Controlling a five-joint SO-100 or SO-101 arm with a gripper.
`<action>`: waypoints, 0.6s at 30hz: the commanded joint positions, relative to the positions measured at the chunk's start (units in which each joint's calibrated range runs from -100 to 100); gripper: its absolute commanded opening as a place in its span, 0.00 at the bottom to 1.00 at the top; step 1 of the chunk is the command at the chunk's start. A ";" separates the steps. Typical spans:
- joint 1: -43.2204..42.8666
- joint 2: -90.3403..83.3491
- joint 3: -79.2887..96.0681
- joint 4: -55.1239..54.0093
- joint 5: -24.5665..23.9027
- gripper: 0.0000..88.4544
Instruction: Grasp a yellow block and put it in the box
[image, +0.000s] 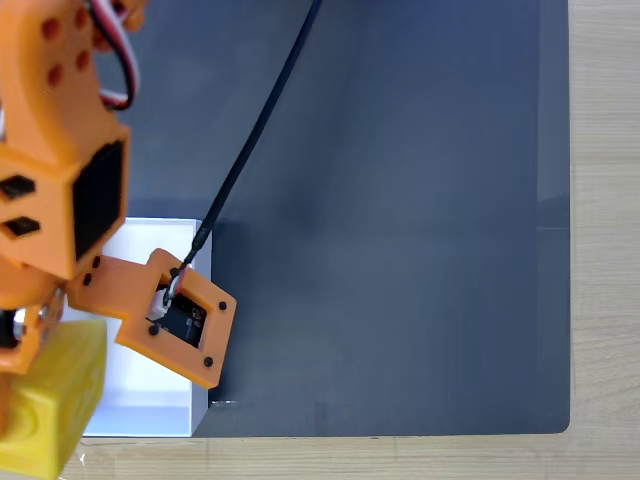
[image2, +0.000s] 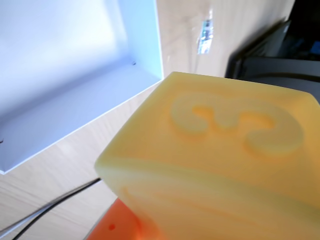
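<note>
The yellow block (image: 55, 400) looks large and close at the bottom left of the fixed view, lifted off the table and overlapping the lower left part of the white box (image: 140, 400). My orange gripper (image: 15, 375) is shut on it, fingertips mostly hidden by the arm and the frame edge. In the wrist view the block (image2: 220, 165) is up close, showing a raised figure "3" on its top face, with an orange finger (image2: 112, 227) under it. There the box (image2: 75, 75) lies up and left of the block, open and white inside.
A dark grey mat (image: 400, 220) covers most of the wooden table (image: 605, 240). A black cable (image: 260, 120) runs from the top down to the orange camera mount (image: 185, 320) over the box's right wall. Another cable (image2: 45, 212) crosses the wood.
</note>
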 joint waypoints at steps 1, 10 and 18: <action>1.13 1.14 -3.37 -1.16 1.73 0.25; 1.13 8.59 -3.73 -1.16 1.94 0.26; -0.04 12.41 -3.46 -1.08 1.94 0.26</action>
